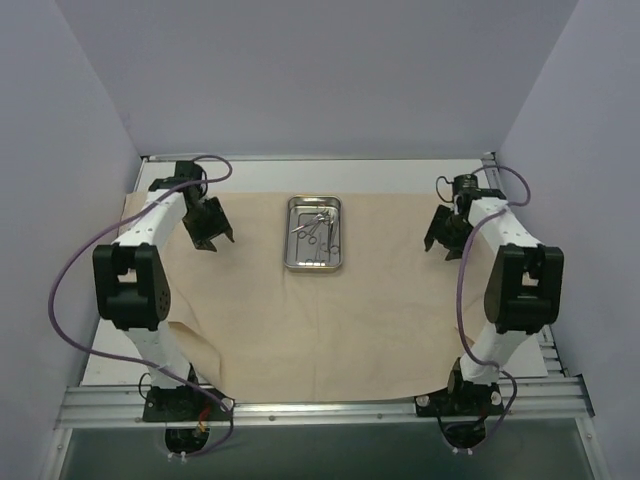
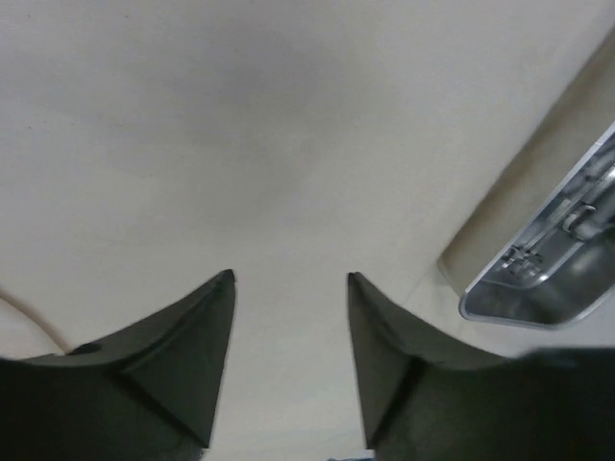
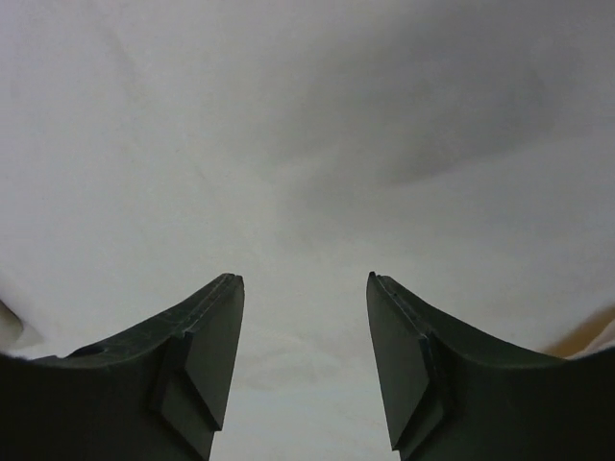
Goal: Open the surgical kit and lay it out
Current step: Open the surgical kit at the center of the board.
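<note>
The beige wrapping cloth (image 1: 320, 320) lies spread flat over the table. On its far middle stands the small steel tray (image 1: 314, 232) with thin silver instruments (image 1: 318, 227) inside it. My left gripper (image 1: 213, 235) hovers over the cloth's far left part, left of the tray, its fingers apart with nothing between them. In the left wrist view the gripper (image 2: 291, 279) looks down on bare cloth (image 2: 240, 144), and the tray's corner (image 2: 538, 279) shows at the right edge. My right gripper (image 1: 441, 240) is over the cloth's far right part, open and empty; its wrist view shows the gripper (image 3: 305, 279) above plain cloth (image 3: 307, 144).
The cloth's near left corner (image 1: 190, 340) is folded and lifted a little beside the left arm. White table surface (image 1: 110, 365) shows along the left and right sides. An aluminium rail (image 1: 320, 408) runs along the near edge. Grey walls enclose the back and both sides.
</note>
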You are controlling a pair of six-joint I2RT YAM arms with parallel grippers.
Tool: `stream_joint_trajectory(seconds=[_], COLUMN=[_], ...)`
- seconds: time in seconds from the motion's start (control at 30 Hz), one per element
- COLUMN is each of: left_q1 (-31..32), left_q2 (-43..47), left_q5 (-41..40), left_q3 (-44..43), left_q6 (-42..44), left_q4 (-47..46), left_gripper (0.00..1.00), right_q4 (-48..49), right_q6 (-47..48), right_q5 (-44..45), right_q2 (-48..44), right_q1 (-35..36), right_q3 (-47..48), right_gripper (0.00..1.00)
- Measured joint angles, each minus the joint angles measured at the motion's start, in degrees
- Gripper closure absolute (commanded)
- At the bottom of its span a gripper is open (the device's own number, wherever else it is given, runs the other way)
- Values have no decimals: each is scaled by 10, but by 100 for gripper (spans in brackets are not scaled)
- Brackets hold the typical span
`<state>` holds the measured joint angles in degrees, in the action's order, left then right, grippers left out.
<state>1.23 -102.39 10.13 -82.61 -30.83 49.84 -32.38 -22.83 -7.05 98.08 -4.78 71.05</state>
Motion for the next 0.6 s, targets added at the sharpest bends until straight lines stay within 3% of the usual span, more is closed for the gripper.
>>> stream_joint_trajectory(seconds=[0.03,0.13,0.3,0.6], left_q1=[11,47,71,65], left_q2=[-24,-78,-117,-227], left_q5=[-25,-90,-129,-141], left_q3=[-23,-69,-75,-137], left_q6=[9,23,35,50], left_q4=[17,63,112,158], left_gripper=[29,22,18,23], right_q4=[-4,-26,-39,-34], right_q6=[5,19,34,52], right_q5=[2,25,23,36], right_q2=[15,54,68,168], right_q1=[13,75,137,140], right_q3=[13,70,125,124], right_gripper=[32,22,18,16])
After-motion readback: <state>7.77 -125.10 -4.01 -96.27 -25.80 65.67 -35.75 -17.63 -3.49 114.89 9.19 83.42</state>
